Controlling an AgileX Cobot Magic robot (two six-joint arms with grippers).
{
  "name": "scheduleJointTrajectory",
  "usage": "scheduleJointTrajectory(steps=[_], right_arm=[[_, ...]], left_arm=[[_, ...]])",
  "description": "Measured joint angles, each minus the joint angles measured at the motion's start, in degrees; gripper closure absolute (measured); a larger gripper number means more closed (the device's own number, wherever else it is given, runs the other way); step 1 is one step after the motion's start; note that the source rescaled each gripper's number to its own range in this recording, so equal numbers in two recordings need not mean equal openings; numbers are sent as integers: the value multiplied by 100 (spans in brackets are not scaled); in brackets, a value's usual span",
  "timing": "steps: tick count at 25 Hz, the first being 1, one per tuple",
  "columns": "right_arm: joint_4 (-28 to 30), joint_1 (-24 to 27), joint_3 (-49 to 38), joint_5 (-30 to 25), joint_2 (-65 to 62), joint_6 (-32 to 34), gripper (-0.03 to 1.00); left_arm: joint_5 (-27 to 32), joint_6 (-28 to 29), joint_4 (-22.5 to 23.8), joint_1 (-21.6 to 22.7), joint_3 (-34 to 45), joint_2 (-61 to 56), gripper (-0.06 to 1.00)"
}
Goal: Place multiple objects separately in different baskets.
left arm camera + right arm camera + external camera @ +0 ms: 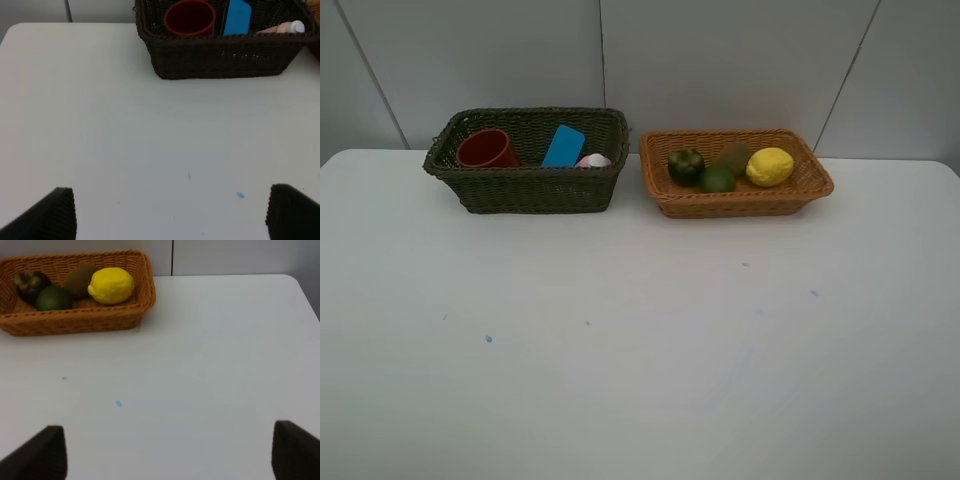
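Lab test bench: bare white table (640,380), plain grey wall panels (720,60).

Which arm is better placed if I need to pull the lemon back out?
The right. Its wrist view shows the lemon in the orange basket ahead of its open gripper. The left gripper, also open, faces the dark basket instead.

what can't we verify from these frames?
- White marker: not visible in any view; the dark basket wall could hide it.
- Pink bottle: left wrist view shows only its top; the basket rim covers the rest.
- Kiwi: exterior view, partly behind the lime and lemon.
- Both arms: absent from the exterior view; wrist views show only spread fingertips.
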State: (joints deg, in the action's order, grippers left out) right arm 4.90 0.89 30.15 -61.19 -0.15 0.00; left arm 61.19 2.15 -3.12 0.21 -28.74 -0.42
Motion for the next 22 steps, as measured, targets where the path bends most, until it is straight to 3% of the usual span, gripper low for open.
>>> scheduleJointTrajectory(steps=[22], right_arm=[[0,0,0,0,0,0,9]], left_arm=[[0,0,0,0,0,0,-3]])
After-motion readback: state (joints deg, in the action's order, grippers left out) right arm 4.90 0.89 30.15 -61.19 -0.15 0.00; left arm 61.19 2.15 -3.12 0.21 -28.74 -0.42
